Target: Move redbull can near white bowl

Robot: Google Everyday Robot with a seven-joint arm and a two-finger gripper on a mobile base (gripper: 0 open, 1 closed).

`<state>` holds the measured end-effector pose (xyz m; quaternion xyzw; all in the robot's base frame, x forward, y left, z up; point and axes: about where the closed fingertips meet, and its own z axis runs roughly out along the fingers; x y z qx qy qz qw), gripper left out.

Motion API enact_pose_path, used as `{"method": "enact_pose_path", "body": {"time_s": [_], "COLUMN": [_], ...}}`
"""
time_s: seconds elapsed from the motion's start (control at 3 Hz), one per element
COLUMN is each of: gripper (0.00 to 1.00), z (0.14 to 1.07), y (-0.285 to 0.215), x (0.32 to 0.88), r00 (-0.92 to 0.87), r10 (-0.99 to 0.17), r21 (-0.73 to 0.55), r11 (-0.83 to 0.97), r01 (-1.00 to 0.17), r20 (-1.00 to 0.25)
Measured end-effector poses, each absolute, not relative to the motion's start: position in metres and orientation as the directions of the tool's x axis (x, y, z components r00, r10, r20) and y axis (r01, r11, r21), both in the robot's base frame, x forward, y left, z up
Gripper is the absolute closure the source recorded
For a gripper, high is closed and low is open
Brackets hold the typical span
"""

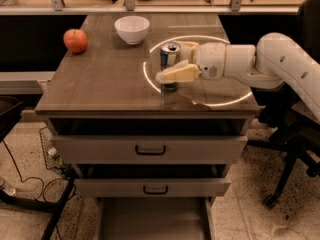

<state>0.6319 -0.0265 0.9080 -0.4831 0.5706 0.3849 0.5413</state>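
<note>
The redbull can (168, 55) stands upright on the brown table (100, 79), right of centre, its blue-and-silver side and silver top showing. My gripper (171, 61) reaches in from the right and is open. One cream finger (177, 74) crosses in front of the can's lower half, and the other finger (188, 46) lies behind it, so the can stands between them. The white bowl (132, 29) sits at the back of the table, up and to the left of the can, a good hand's width away.
A red apple (75, 40) sits at the back left of the table. A bright ring of light (220, 101) lies on the tabletop around the can. Drawers are below. A black chair base (295, 174) stands on the floor to the right.
</note>
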Motion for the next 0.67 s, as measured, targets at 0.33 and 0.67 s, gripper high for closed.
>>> {"method": "enact_pose_path", "body": {"time_s": [0.33, 0.67], "gripper": [0.45, 0.69], "z": [0.9082, 0.9084], "y": [-0.0242, -0.0213], "x": [0.6314, 0.6309], "r00": [0.053, 0.053], "r10": [-0.134, -0.133], "r21": [-0.083, -0.083], "r11": [0.234, 0.229], "r01": [-0.969, -0.970], "r20": [-0.990, -0.990]}}
